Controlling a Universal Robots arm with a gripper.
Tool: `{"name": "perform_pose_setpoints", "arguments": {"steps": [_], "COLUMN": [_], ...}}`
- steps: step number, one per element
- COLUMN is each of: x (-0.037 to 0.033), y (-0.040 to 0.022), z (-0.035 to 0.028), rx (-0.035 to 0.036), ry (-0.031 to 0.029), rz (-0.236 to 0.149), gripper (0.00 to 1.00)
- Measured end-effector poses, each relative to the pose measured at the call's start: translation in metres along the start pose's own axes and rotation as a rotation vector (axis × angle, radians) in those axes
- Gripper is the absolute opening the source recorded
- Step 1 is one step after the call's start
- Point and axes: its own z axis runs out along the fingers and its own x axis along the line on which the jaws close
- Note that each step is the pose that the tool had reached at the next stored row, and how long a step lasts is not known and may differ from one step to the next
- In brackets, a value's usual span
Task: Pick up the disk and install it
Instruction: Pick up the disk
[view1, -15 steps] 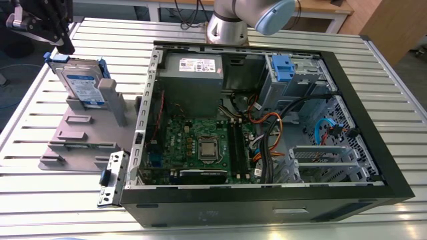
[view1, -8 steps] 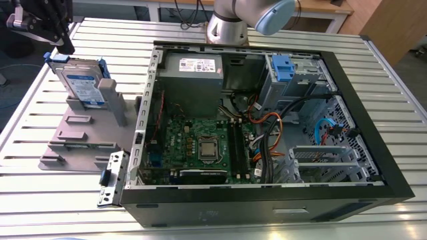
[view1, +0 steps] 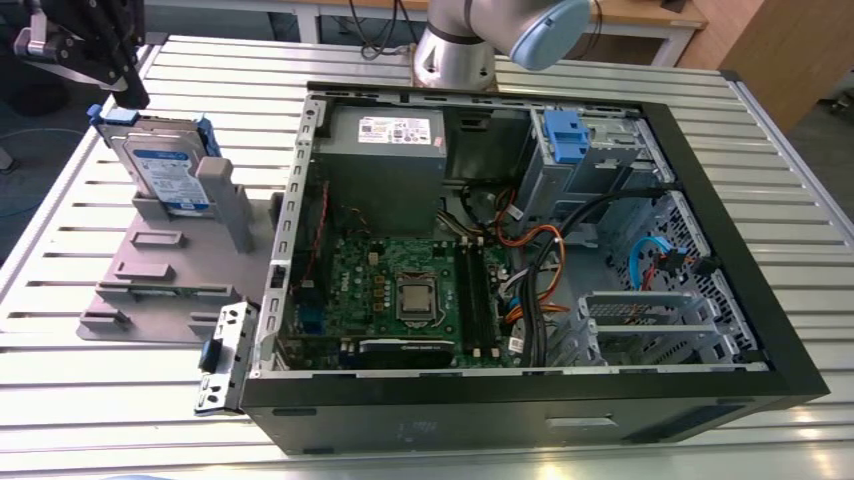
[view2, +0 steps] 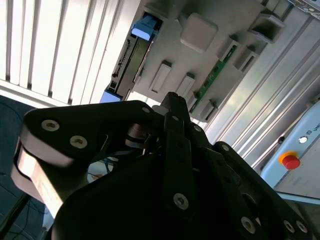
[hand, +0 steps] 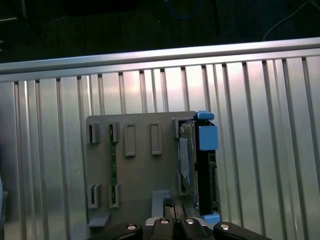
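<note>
In the exterior view, the disk (view1: 163, 165) is held upright in a slot of the grey holder (view1: 140, 275) on the bench (view1: 94, 410), beside the open computer case (view1: 787, 370). The gripper (view1: 134, 97) is seen close above its top corner. In the second wrist view, the fingers (view2: 175, 150) are pressed together, empty. In the first wrist view, the disk is seen edge-on.

The black end effector (view1: 130, 92) is cut off by the exterior view's edge, and uprights of the grey plastic stand (view1: 158, 288) hide the lower edge of the silver-grey rectangular disk (view1: 166, 172).
</note>
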Motion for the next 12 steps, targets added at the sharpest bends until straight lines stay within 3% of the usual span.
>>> {"name": "perform_pose_setpoints", "arguments": {"steps": [12], "x": [0.0], "y": [0.0], "z": [0.0], "rx": [-0.0005], "ry": [0.0007], "rz": [-0.018], "gripper": [0.11]}}
